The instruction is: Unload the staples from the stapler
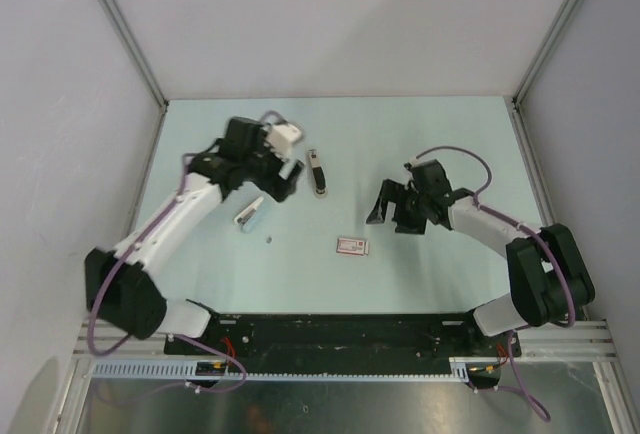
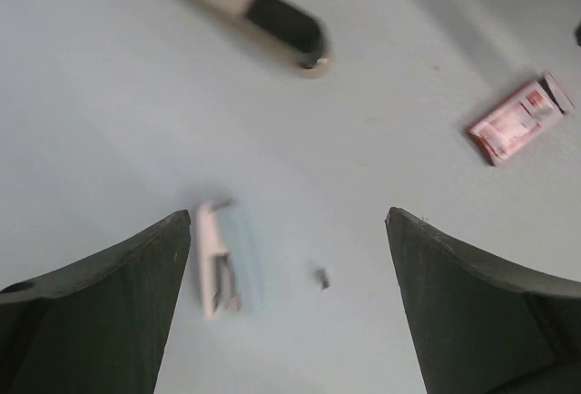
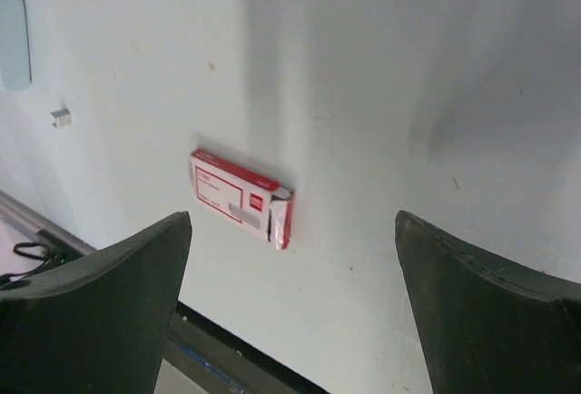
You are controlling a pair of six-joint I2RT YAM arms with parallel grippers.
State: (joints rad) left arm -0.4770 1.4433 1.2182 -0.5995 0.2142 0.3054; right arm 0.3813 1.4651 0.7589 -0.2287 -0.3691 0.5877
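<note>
The left tool [image 2: 289, 215] and right tool [image 3: 292, 217] are held spread wide, gripping nothing. A pale blue stapler [image 2: 227, 258] is seen lying on the tabletop [image 1: 400, 144] below the left tool, a staple clump [image 2: 321, 277] at its three o'clock.

No text can be read with certainty in any of the views. A small red and white staple box [image 3: 241, 196] is printed with white panels, fine lines of lettering and a small red logo patch, but all of it is too small and soft to be made out. Nothing legible is shown on the blurred pale blue stapler [image 2: 227, 262].
</note>
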